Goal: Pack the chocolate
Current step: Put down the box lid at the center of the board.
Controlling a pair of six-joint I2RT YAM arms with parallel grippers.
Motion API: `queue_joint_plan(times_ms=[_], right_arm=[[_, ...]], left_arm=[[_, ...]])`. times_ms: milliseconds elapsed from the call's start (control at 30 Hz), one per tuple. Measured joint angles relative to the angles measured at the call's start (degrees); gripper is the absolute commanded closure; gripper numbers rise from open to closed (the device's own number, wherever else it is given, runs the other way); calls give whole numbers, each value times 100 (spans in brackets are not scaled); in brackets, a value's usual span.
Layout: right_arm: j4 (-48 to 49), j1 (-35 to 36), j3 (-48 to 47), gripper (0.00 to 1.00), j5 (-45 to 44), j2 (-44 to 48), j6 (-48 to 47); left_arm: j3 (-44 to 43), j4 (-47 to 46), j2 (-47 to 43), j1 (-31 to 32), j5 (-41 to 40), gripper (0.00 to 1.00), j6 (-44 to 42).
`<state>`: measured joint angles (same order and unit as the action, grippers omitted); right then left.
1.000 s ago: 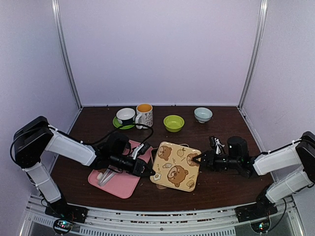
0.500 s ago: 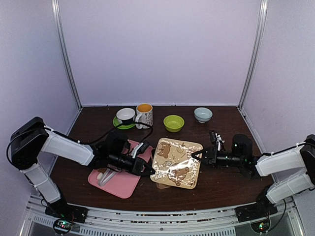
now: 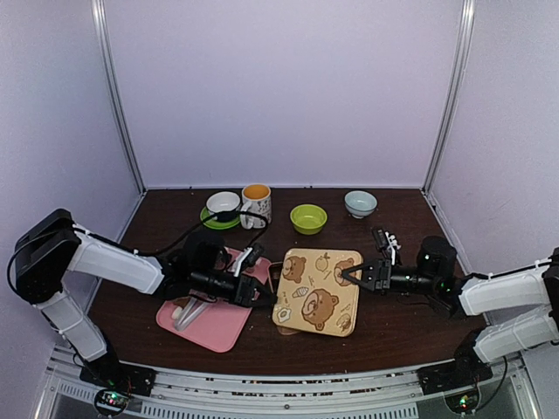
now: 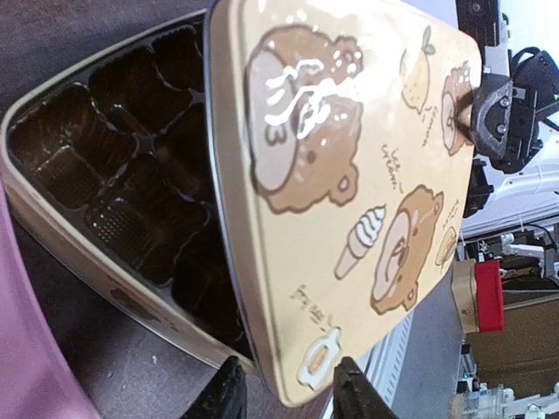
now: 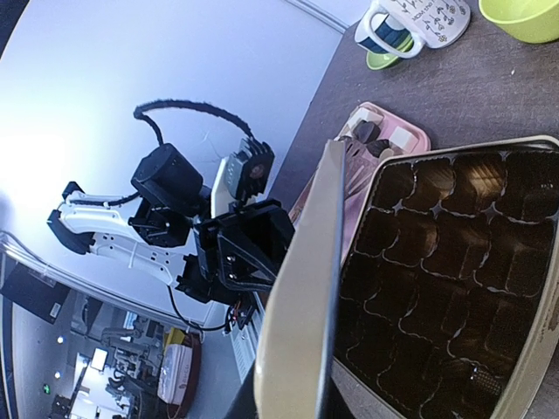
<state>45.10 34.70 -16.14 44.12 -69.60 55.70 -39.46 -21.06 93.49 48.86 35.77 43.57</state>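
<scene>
– What's nearest us?
– On the left, a pink tray [image 3: 214,332] with tongs [image 3: 188,312] lying on it. Just beside that is the tin [image 4: 131,301]. Its lid [image 3: 316,292] hangs askew above it, leaving the left compartments uncovered.
– Who has the lid?
– The right gripper [image 3: 348,275] is clamped on its right edge. The left gripper [image 3: 265,299] has its jaws parted, with the lid's near-left corner between them.
– And the chocolate?
– I can't make any out. The compartments are dark, so I can't tell whether pieces lie in them.
– Farther back?
– A row: a cup [image 3: 223,204] on a green saucer, a mug [image 3: 256,204] just beside it, a green bowl [image 3: 308,218] and a pale bowl [image 3: 360,203].
</scene>
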Motion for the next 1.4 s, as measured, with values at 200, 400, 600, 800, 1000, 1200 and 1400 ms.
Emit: queue_joint_plan(times_ms=[200, 400, 600, 800, 1000, 1200, 1400], right_arm=[[-417, 4, -175, 95, -42, 295, -44], [-1174, 4, -798, 95, -133, 780, -299], [-2350, -31, -1591, 95, -570, 1226, -861], [-4356, -90, -2586, 95, -1572, 1534, -2092], [-5974, -103, -3281, 95, -2778, 1661, -3143], [-7283, -105, -3893, 95, -4138, 1561, -3897], [-8126, -101, -4343, 95, -5383, 1016, -4280]], left_arm=[[166, 63, -721, 0, -420, 55, -70], [160, 584, -1263, 0, -933, 58, -282], [-9, 1652, -1971, 0, -1764, 59, -734], [-229, 2430, -2376, -2, -2514, 58, -1143], [-789, 3346, -2302, -109, -2973, 58, -1580], [-922, 3703, -2304, -157, -3285, 58, -1812], [-933, 3945, -2291, -157, -3473, 58, -1932]])
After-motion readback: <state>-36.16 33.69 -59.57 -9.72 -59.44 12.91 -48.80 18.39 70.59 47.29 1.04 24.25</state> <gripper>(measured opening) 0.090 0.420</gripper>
